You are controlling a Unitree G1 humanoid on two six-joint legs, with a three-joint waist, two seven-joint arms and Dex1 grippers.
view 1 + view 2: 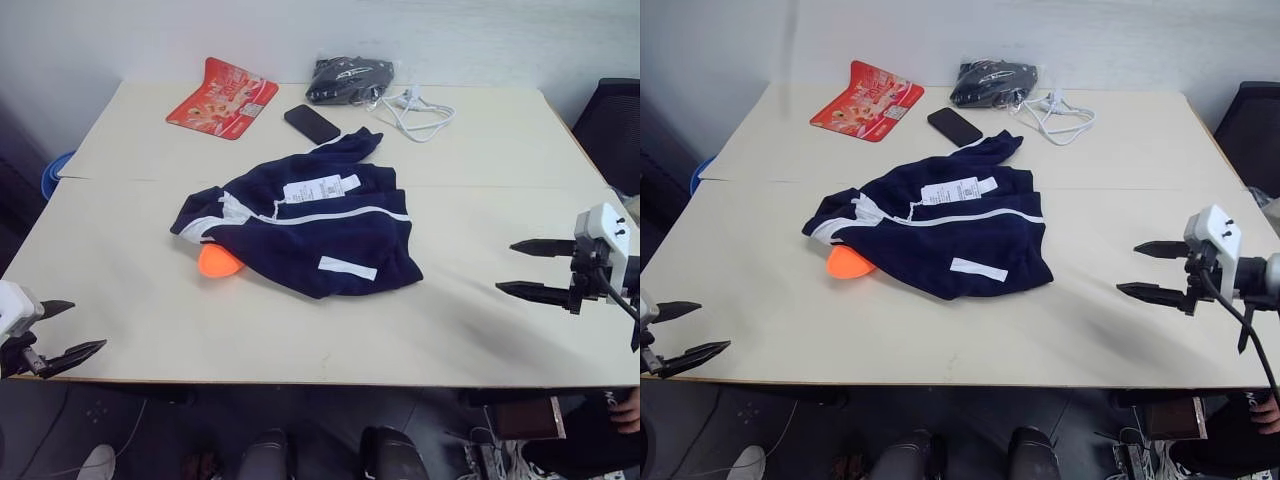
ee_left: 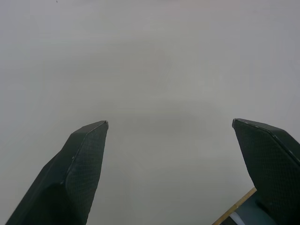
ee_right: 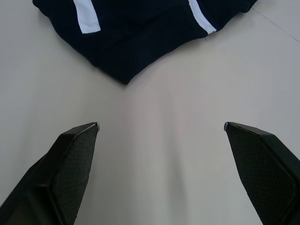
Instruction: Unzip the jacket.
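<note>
2 head eyes overlook the table (image 1: pixel 150 330); both wrist cameras skim it closely.

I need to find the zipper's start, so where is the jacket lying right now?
In the left eye view the jacket lies crumpled near the middle of the table, an orange object at its left edge and a black phone just behind it.

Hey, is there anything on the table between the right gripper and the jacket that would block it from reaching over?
Nothing visible does. Bare table lies between the open right gripper and the jacket. The orange object sits at the jacket's far, left edge.
</note>
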